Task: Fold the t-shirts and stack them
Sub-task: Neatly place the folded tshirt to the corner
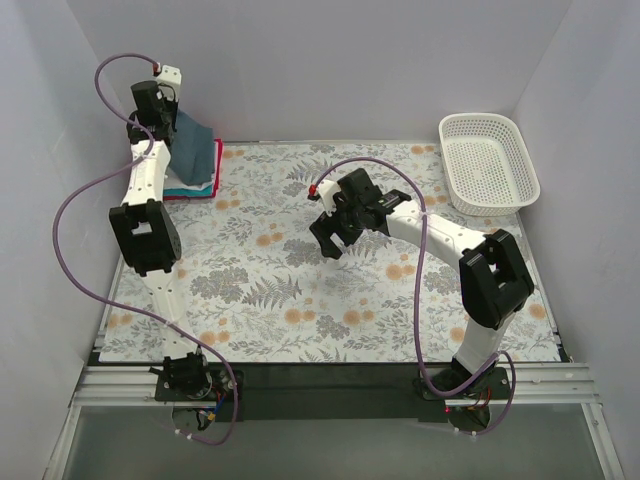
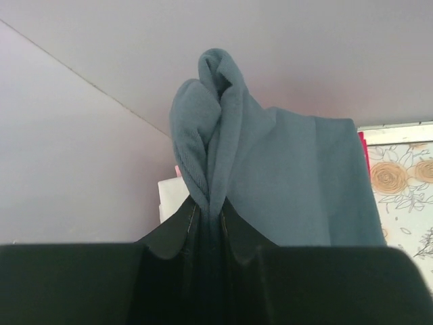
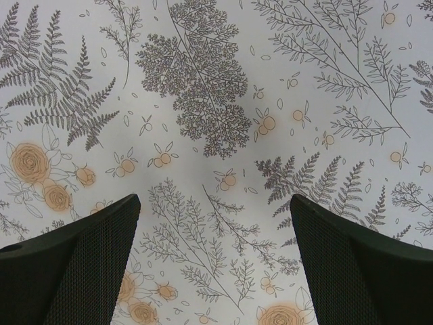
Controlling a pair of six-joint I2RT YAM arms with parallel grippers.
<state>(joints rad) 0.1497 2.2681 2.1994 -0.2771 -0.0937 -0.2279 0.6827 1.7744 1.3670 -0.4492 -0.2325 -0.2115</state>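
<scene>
One dark slate-blue t-shirt (image 1: pixel 196 140) hangs at the far left corner of the floral tablecloth (image 1: pixel 300 290). It is gathered into a peak where the left gripper (image 2: pixel 211 211) pinches it. In the left wrist view, the two dark fingers are closed narrowly on a bunched ridge of the cloth, and the rest drapes down and to the right in a smooth sheet.

You can expect the shirt to be light, soft and limp. It will probably sag and crease wherever you leave it unsupported. A tight pinch should keep it from sliding, though a thick wad like this one may pull out unevenly. A flat edge or corner, such as a hem or shoulder seam, would likely give you a cleaner hold than a bunch.

Directly below the hanging cloth sits a stack of folded shirts (image 1: pixel 200 172), with a red one (image 1: pixel 190 197) showing along its bottom edge. You cannot tell whether the draped shirt rests on the stack or only hangs in front of it.

Farther out, the right gripper (image 1: pixel 335 240) hovers over the middle of the tablecloth, fingers spread wide and holding nothing, well apart from the shirts. A white mesh basket (image 1: pixel 488 205) sits at the far right corner.
</scene>
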